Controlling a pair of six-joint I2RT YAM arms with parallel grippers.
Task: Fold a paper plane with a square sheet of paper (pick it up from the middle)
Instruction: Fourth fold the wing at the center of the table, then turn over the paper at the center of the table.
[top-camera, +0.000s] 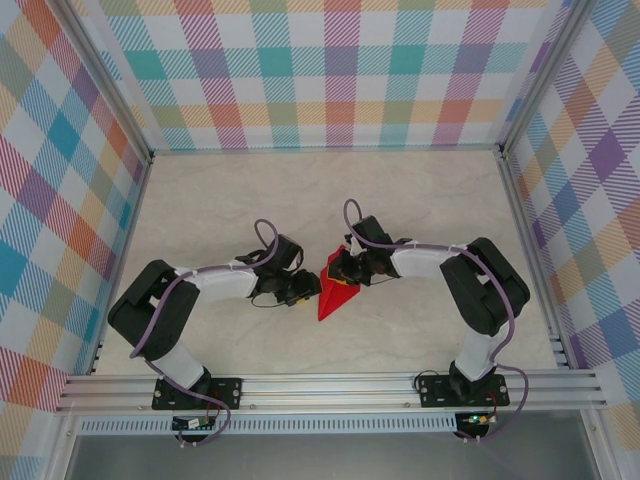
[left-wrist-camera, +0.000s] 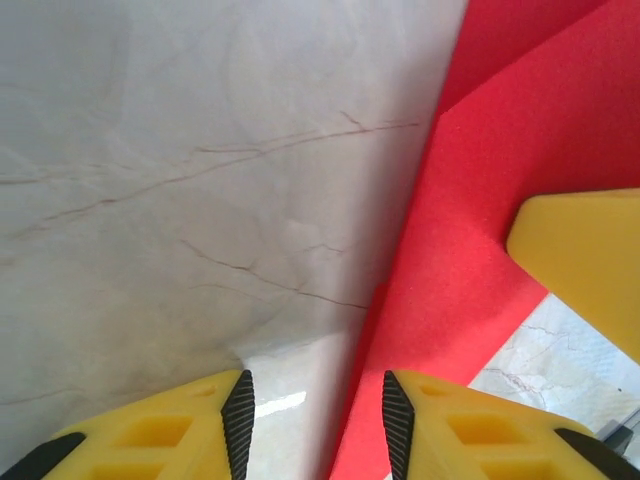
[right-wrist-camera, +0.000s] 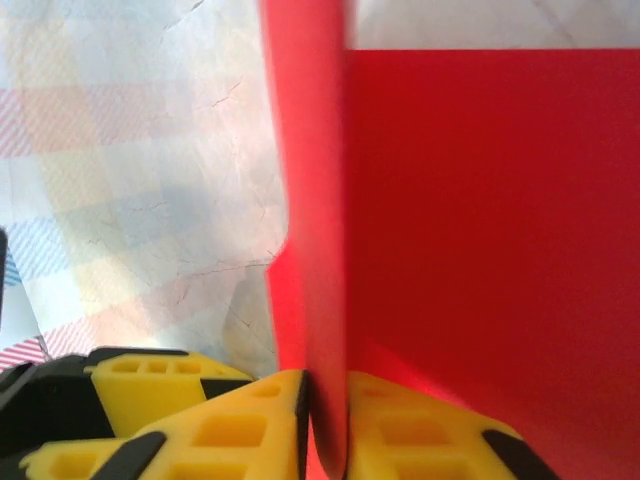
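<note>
Top view: my left fingers (top-camera: 303, 290) and right fingers (top-camera: 336, 268) meet tip to tip over worktop (top-camera: 420, 200). Red paper plane (top-camera: 335, 292) sits between them.

Left wrist: left fingers (left-wrist-camera: 397, 425) spread. Paper edge lies in gap, beside one pad, unclamped. Probably placed to steady or crease.

Right wrist: right fingers (right-wrist-camera: 285, 425) pressed together, pinching raised fold. Grip keeps ridge upright, I judge for folding wings.

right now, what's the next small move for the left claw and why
Probably ease the left claw sideways toward the red paper until the paper's edge sits well inside its gap. The right claw is pinched on an upright fold, while the left one stands open over the table, gripping nothing, the edge close by one finger.
</note>
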